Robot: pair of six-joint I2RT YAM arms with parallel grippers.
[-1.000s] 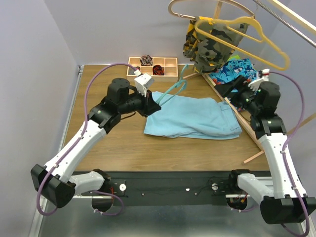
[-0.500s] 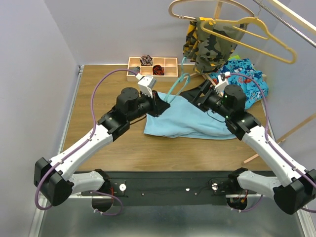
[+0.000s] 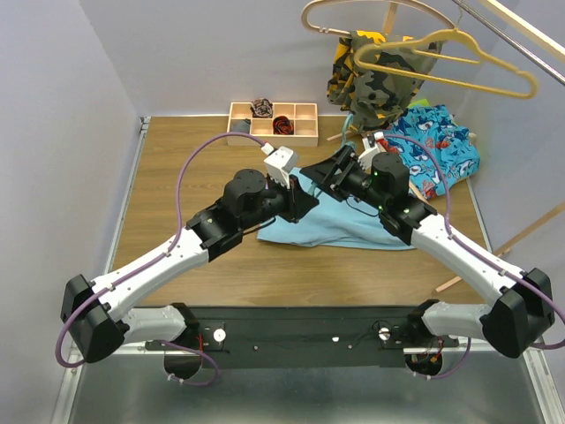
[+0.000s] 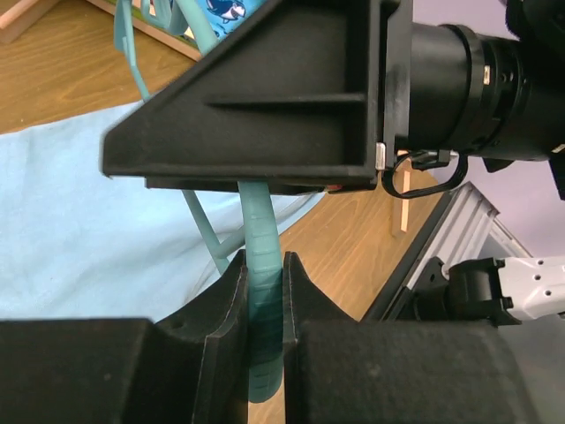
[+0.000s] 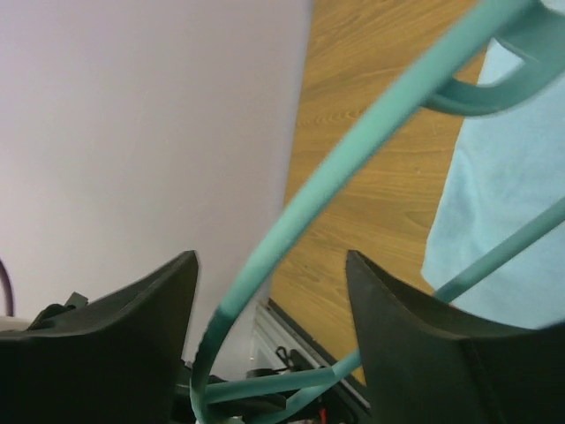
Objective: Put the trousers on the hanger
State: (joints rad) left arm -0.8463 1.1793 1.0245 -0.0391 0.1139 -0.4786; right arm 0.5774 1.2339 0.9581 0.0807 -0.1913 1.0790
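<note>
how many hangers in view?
3. The wooden hanger and the yellow hanger hang up at the back right. The teal hanger is gripped in the left claw mid-table. The hanging clothes may hide more.

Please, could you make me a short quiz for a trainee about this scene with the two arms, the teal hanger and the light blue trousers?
1. True or false: the left gripper is shut on the hanger.
2. Short answer: is the right gripper open or shut?
3. Choose one. The trousers are: A) lying on the table; B) draped over the hanger; C) held up by the right gripper.

Key: 1 true; 2 open, with the hanger between its jaws; 3 A.
</note>
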